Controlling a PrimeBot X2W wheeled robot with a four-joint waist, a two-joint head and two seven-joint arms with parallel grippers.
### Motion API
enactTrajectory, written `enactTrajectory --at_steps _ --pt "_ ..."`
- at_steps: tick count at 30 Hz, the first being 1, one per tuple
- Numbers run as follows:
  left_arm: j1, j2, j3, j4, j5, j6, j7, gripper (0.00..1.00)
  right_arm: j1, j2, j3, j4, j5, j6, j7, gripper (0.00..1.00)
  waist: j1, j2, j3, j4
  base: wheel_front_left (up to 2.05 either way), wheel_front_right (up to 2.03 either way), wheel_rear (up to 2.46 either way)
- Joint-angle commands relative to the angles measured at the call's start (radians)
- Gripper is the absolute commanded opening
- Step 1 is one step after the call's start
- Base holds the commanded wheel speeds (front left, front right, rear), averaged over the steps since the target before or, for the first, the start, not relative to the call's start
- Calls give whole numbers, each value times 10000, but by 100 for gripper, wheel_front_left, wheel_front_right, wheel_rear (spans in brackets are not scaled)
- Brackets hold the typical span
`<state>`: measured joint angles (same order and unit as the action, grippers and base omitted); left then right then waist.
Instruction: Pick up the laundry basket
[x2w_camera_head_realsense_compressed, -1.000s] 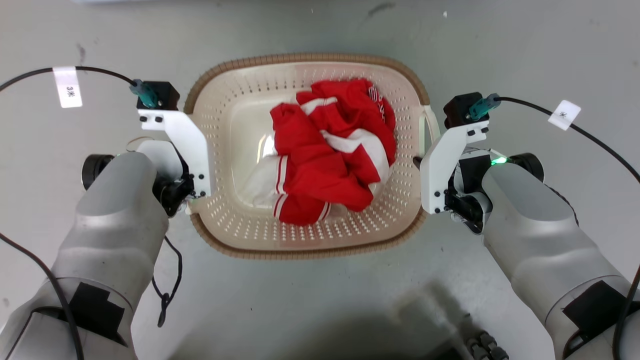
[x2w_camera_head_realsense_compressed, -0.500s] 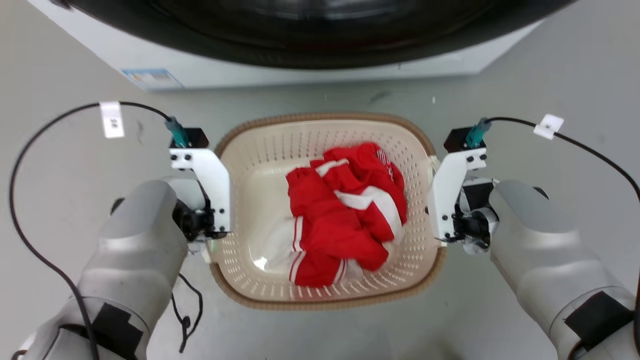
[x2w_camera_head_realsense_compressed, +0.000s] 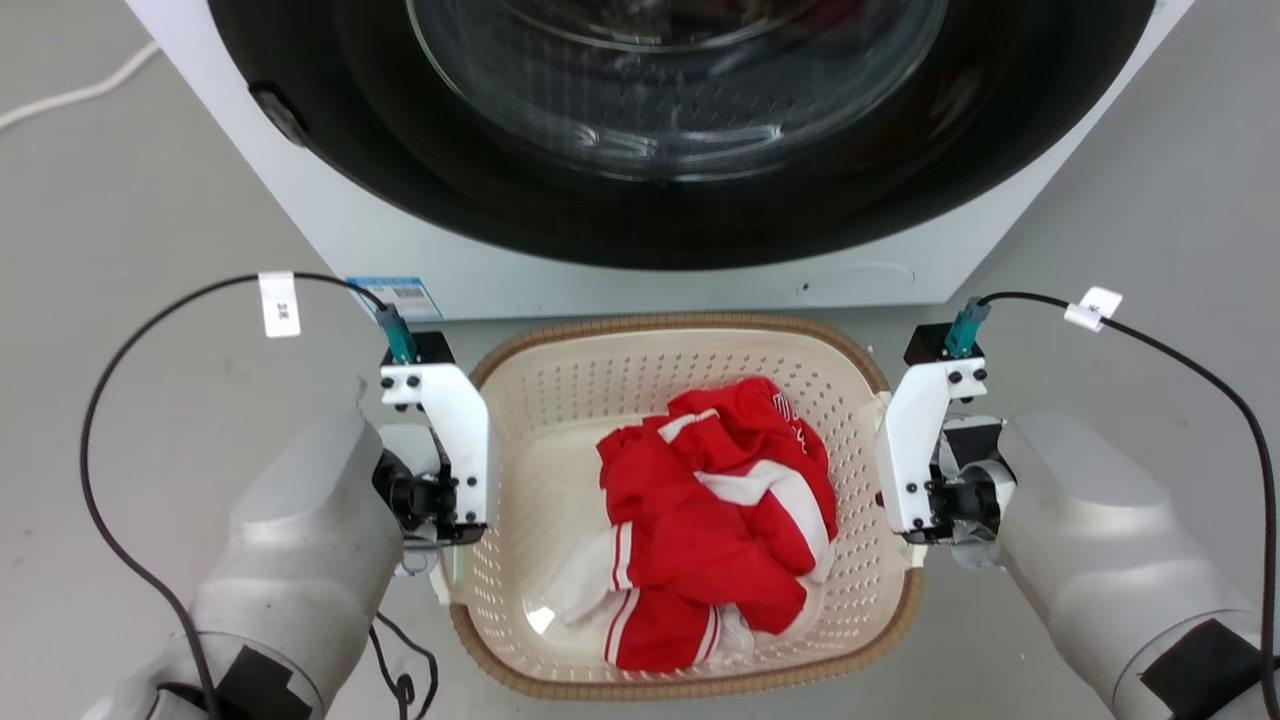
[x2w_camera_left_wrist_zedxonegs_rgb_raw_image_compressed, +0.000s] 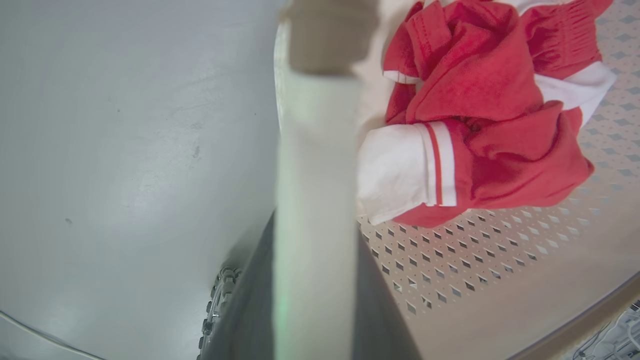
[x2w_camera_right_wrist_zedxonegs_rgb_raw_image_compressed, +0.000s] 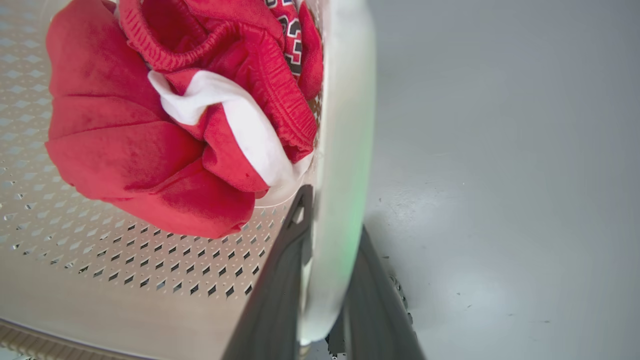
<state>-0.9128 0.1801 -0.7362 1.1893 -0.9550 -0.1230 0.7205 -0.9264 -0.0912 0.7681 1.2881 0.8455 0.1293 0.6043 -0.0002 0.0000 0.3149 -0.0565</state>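
The laundry basket (x2w_camera_head_realsense_compressed: 560, 400), cream with perforated walls and a brown woven-look rim, hangs level between my two arms just in front of the washer. A bundle of red and white clothes (x2w_camera_head_realsense_compressed: 715, 520) lies inside it. My left gripper (x2w_camera_head_realsense_compressed: 445, 525) is shut on the basket's left white handle (x2w_camera_left_wrist_zedxonegs_rgb_raw_image_compressed: 315, 200), with a dark finger (x2w_camera_left_wrist_zedxonegs_rgb_raw_image_compressed: 240, 310) on either side of it. On the opposite side, my right gripper (x2w_camera_head_realsense_compressed: 905, 520) is shut on the right white handle (x2w_camera_right_wrist_zedxonegs_rgb_raw_image_compressed: 340, 150). White brackets hide the fingertips in the head view.
A white front-loading washer (x2w_camera_head_realsense_compressed: 330, 220) with a large dark round door stands directly behind the basket, close to its far rim. Grey floor (x2w_camera_head_realsense_compressed: 120, 200) lies to both sides. Black cables with white tags loop from each wrist.
The head view has swung up and the washer has come into it. The basket stays held between both grippers, which keep their grip on the handles.
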Motion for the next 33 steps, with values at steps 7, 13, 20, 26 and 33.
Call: enactTrajectory --at_steps 7,13,20,26,33 --pt "436 -318 -151 107 -387 -135 444 0 399 -45 146 -25 73 14 284 0 2 0 -1277 172 0 0 0" --pt "731 -353 -250 144 -560 -135 543 0 662 -34 180 -19 162 14 598 0 2 0 -1907 169 0 0 0" --pt "1208 -463 -385 184 -781 -135 607 0 1126 16 177 -14 238 14 968 0 2 0 -2747 122 0 0 0" --pt "1498 -528 -466 209 -968 -136 555 0 1429 48 99 -15 240 14 1194 0 2 0 -3139 112 0 0 0" --pt "1714 -558 -529 199 -1125 -136 244 0 1584 127 46 -13 151 15 1498 0 2 0 -3308 81 0 0 0"
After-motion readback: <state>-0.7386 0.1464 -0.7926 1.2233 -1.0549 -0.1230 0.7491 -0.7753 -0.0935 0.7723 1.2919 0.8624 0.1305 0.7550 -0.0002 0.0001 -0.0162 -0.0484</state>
